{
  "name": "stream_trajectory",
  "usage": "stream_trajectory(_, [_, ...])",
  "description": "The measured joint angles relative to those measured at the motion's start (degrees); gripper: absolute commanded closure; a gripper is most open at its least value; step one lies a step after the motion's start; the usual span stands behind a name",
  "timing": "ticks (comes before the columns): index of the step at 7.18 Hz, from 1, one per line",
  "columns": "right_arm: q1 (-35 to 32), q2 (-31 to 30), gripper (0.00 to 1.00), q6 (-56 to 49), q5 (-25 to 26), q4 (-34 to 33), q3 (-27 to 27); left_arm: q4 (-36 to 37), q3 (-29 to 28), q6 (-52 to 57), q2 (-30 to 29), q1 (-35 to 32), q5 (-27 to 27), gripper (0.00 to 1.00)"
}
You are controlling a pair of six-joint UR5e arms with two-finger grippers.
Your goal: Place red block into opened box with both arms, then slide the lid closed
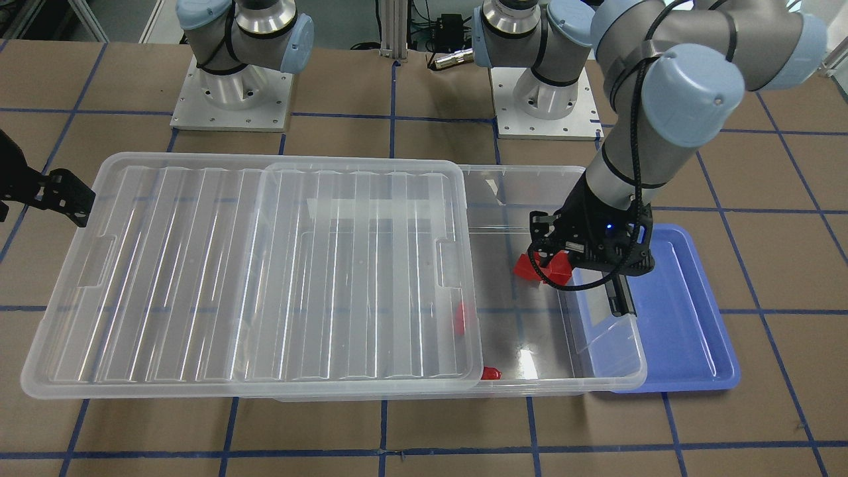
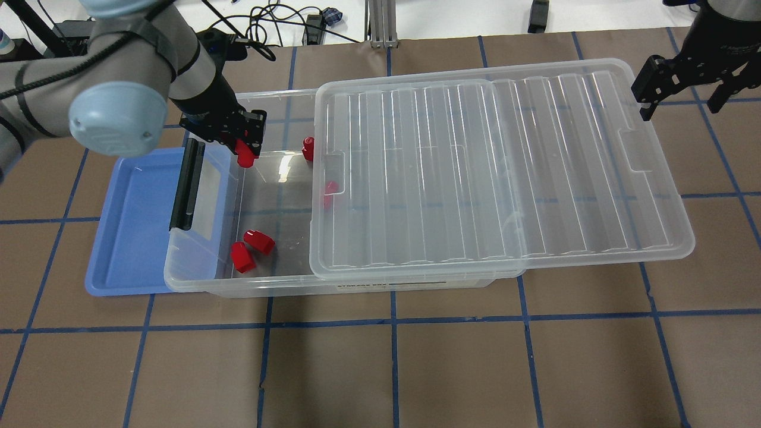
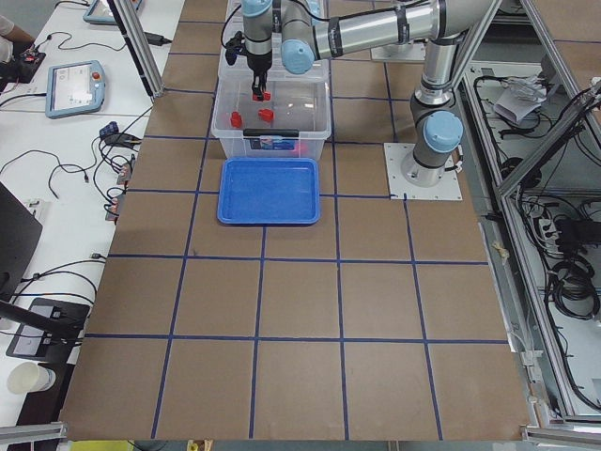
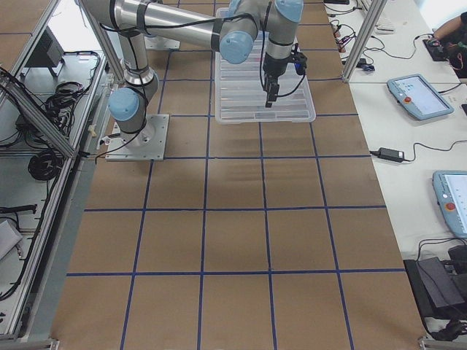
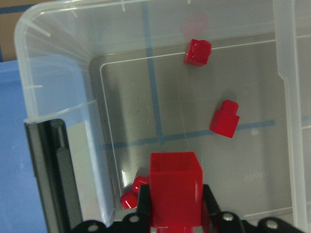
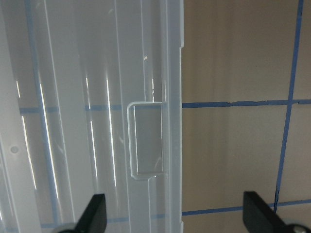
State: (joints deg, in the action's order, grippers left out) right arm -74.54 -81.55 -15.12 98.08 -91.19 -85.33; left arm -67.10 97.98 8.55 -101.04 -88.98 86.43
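My left gripper point(image 2: 245, 151) is shut on a red block point(image 2: 244, 156) and holds it above the uncovered end of the clear box point(image 2: 202, 279). The left wrist view shows that block point(image 5: 175, 189) between the fingers, over the box floor. Several other red blocks lie inside, two of them point(image 2: 258, 241) near the back wall. The clear ribbed lid point(image 2: 505, 166) rests on the box, slid toward my right, so it overhangs that end. My right gripper point(image 2: 678, 95) stands open just beyond the lid's far short end, its fingers point(image 6: 95, 213) spread either side of the lid's rim, not touching it.
A blue tray point(image 2: 137, 238) lies under and beside the box's open end. A black bar clip point(image 2: 187, 184) sits on that short wall. The brown table carries a blue tape grid. Both arm bases point(image 1: 232, 99) stand at the table's back.
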Motion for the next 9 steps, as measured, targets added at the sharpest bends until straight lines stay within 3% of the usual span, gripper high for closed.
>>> stream_trajectory(2, [0.0, 0.0, 0.00, 0.0, 0.0, 0.2, -0.1, 5.9, 4.6, -3.0, -1.4, 0.0, 0.3, 0.94])
stream_trajectory(5, [0.0, 0.0, 0.00, 0.0, 0.0, 0.2, -0.1, 7.2, 5.4, -9.5, -6.2, 0.1, 0.4, 0.93])
stream_trajectory(6, [0.0, 0.1, 0.00, 0.0, 0.0, 0.0, -0.1, 7.3, 6.3, -10.0, -6.9, 0.0, 0.4, 0.86])
stream_trajectory(7, [0.0, 0.1, 0.00, 0.0, -0.1, -0.1, -0.1, 7.7, 7.3, -9.9, -7.2, 0.0, 0.4, 0.42])
stream_trajectory(8, [0.0, 0.1, 0.00, 0.0, -0.1, -0.2, -0.1, 8.1, 8.1, -9.8, -7.4, 0.0, 0.5, 0.15])
stream_trajectory(9, [0.0, 0.1, 0.00, 0.0, -0.1, -0.2, -0.1, 8.3, 8.8, -9.7, -7.6, 0.1, 0.5, 0.00])
